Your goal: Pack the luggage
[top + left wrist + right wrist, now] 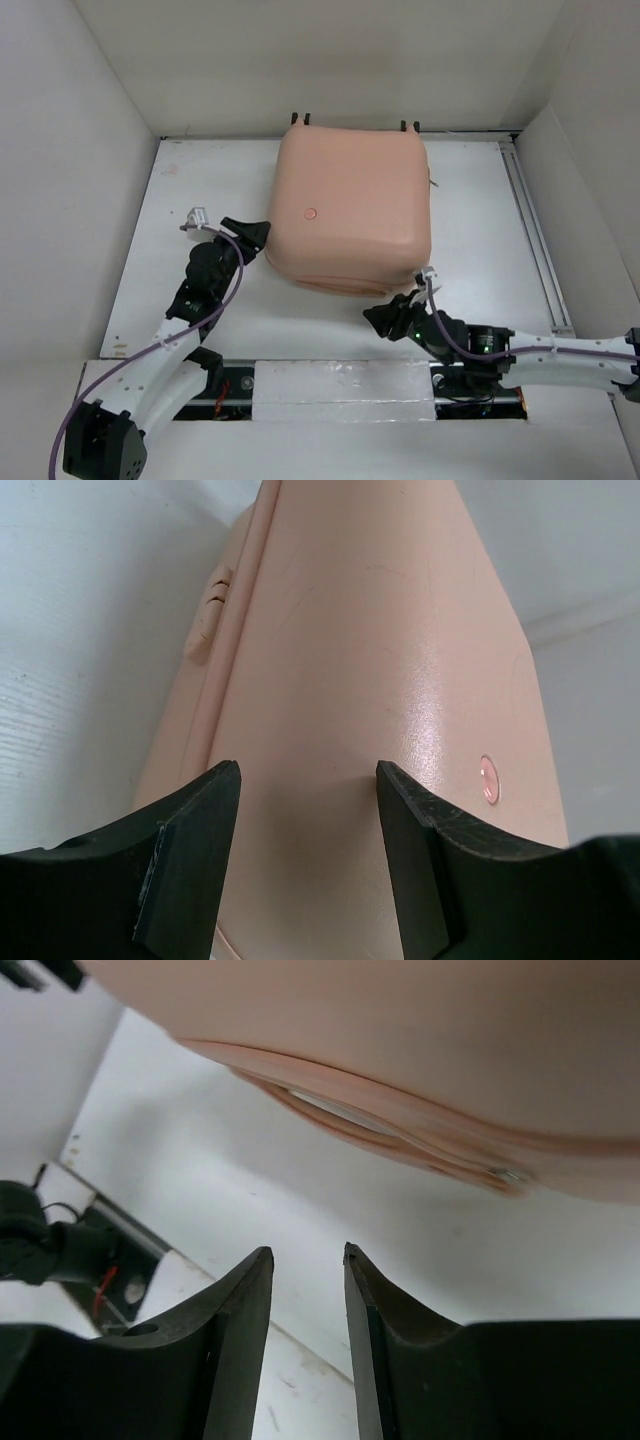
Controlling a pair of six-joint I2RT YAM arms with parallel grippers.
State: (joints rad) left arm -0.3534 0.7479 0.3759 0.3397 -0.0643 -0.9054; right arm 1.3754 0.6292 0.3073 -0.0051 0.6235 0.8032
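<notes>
The peach-pink luggage [350,210] lies closed and flat in the middle of the white table, wheels at its far edge. My left gripper [258,235] is open and empty at the suitcase's left near corner; in the left wrist view its gripper [308,775] has the shell [380,660] right in front of it. My right gripper [378,318] is open and empty just below the suitcase's near edge, apart from it. In the right wrist view this gripper [308,1252] is over bare table and the suitcase's seam [400,1130] runs above it.
White walls enclose the table on the left, back and right. A metal rail [535,230] runs along the table's right side. A taped white strip [345,385] lies at the near edge between the arm bases.
</notes>
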